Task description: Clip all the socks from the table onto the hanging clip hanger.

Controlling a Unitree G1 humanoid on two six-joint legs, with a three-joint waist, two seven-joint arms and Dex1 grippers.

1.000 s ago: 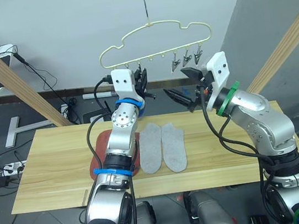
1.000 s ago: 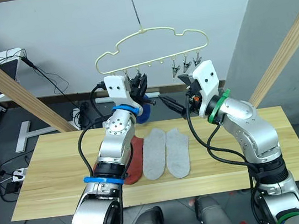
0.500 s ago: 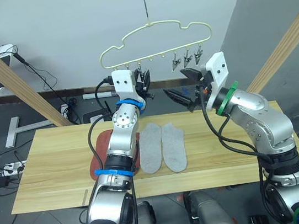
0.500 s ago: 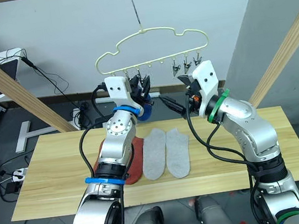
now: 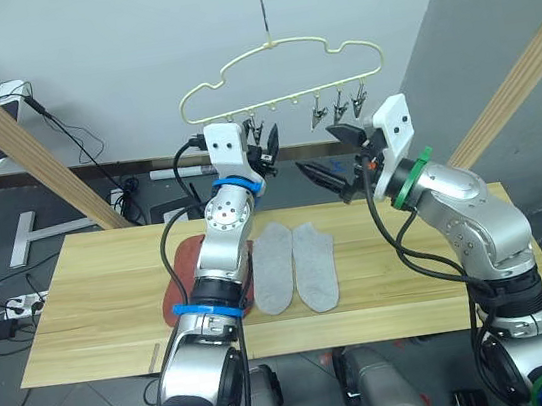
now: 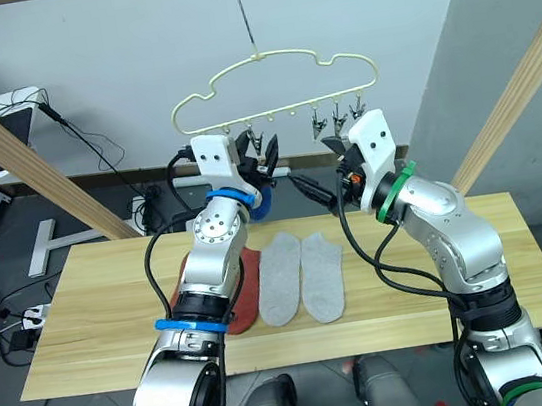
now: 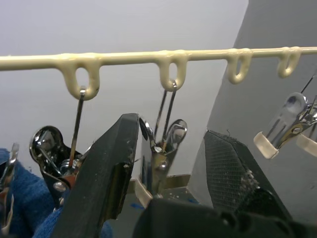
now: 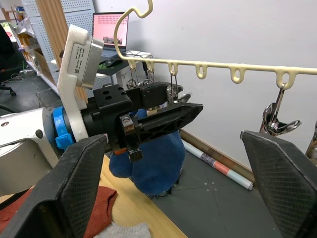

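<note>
Left eye view, frame: thick wooden rail frame (image 5: 8, 129) spans overhead and down both sides.
Table: pale wood table (image 5: 94, 309) below both raised arms.
Clip hanger: cream clip hanger (image 5: 276, 56) hangs on its hook from the top rail, clips along its lower bar.
Grey socks: two light grey socks (image 5: 295, 265) flat, side by side, mid-table.
Red sock: rust-red sock (image 6: 246, 287) on the table just left of the grey pair, partly behind the left arm.
Blue sock: blue sock (image 8: 153, 161) bunched up at the left-end clips, hanging beside the left gripper.
Left gripper: left gripper (image 7: 171, 163) up at the hanger bar, fingers spread, one metal clip (image 7: 161, 153) between them.
Right gripper: right gripper (image 5: 330, 154) wide apart, empty, just below the right-hand clips.
</note>
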